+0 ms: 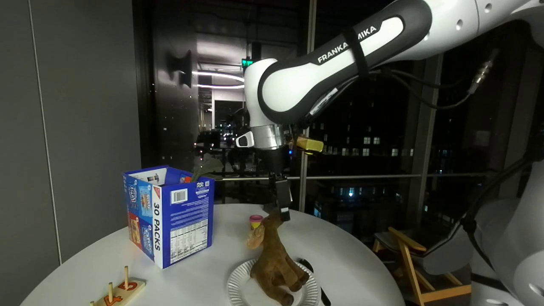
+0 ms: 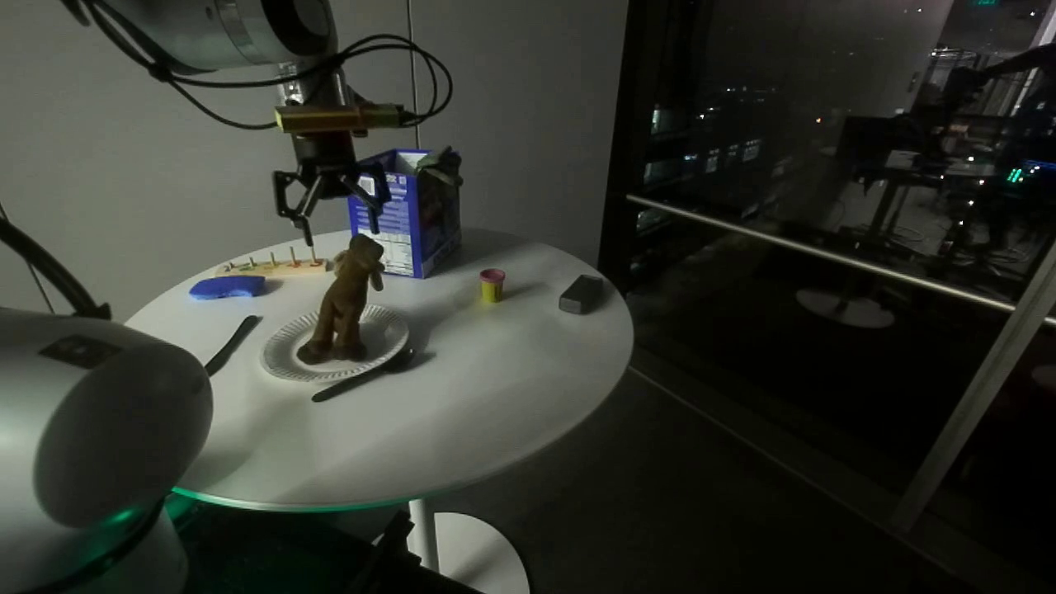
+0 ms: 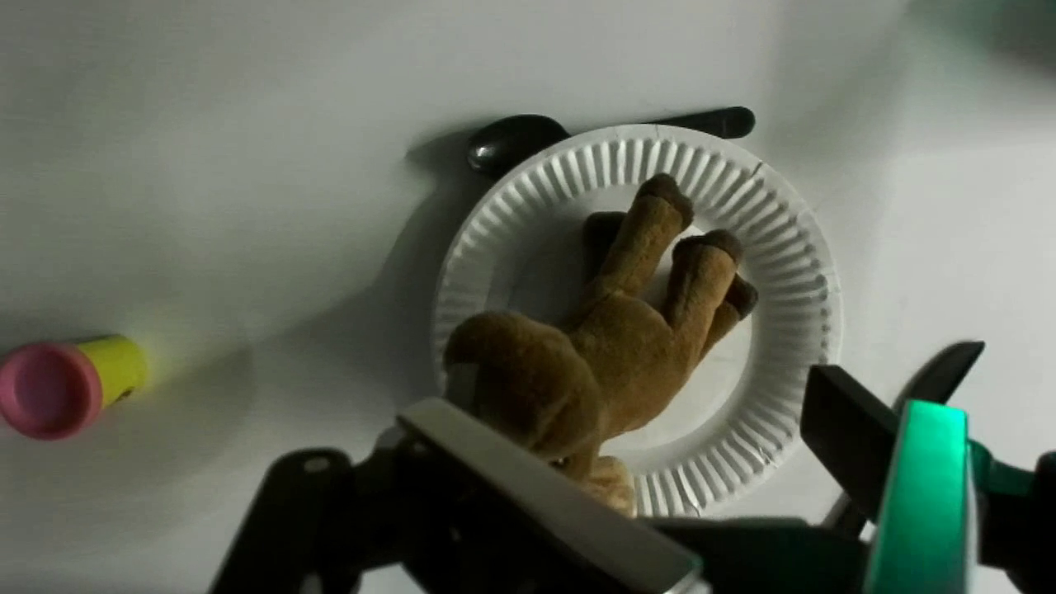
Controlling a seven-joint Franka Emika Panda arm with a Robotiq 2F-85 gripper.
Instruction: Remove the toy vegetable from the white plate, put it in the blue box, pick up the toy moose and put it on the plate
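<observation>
Here, found round white bench [image 2: 495, 396] by dark windows [image 2: 742, 115], plush moose [image 2: 343, 301] on paper plate [image 3: 792, 247] beneath wide-spread end effector [image 2: 342, 233].

In an exterior view, the toy moose [image 2: 345, 289] stands just under your end effector [image 2: 342, 235], in the way straight down. The blue box [image 2: 411, 219] rises beyond, far and right; a yellow tub [image 2: 492, 289] sits farther right. Past the black spoon [image 2: 363, 379], you have a wide bare stretch of desk [image 2: 495, 375] near right.
</observation>
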